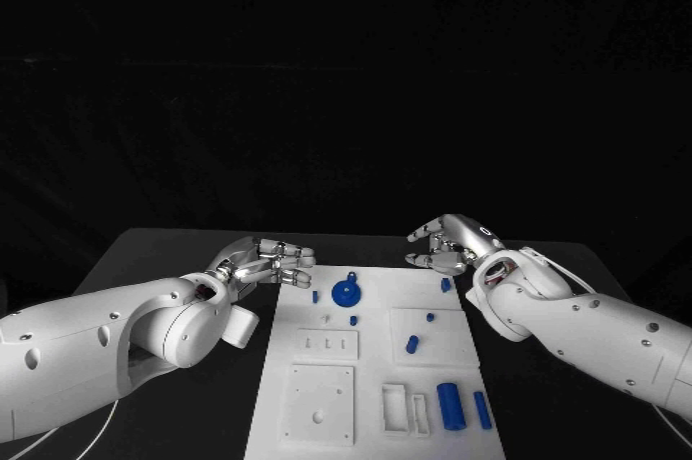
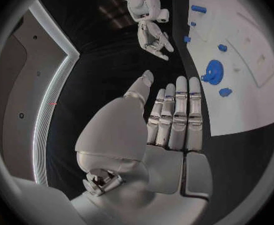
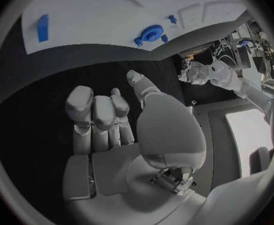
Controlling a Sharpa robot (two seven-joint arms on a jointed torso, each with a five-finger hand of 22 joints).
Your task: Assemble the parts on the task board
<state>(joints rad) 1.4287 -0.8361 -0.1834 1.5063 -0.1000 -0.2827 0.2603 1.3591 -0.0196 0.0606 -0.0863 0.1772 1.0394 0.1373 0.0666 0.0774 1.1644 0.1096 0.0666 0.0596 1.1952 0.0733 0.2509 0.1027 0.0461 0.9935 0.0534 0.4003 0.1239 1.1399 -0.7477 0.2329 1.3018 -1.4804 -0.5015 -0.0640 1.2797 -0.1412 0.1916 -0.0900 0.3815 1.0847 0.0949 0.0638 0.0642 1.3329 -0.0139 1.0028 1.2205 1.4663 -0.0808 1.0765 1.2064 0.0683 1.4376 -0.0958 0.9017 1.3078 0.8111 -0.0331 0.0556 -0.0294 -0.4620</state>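
The white task board (image 1: pixel 372 365) lies in the middle of the black table. A blue gear (image 1: pixel 346 292) sits near its far edge, with small blue pegs (image 1: pixel 413 344) scattered around it and two blue cylinders (image 1: pixel 451 405) at the near right. My left hand (image 1: pixel 274 262) hovers beside the board's far left corner, fingers stretched out and holding nothing (image 2: pixel 168 120). My right hand (image 1: pixel 450 242) hovers over the far right corner, fingers loosely bent and empty (image 3: pixel 112 120). The gear (image 2: pixel 211 71) also appears in the left wrist view, and the gear (image 3: pixel 149 34) lies ahead of the right hand's fingers.
Square white plates with holes (image 1: pixel 319 402) and narrow slotted frames (image 1: pixel 394 405) are set into the board's near half. Black table surface (image 1: pixel 159 255) stretches to both sides of the board and behind it.
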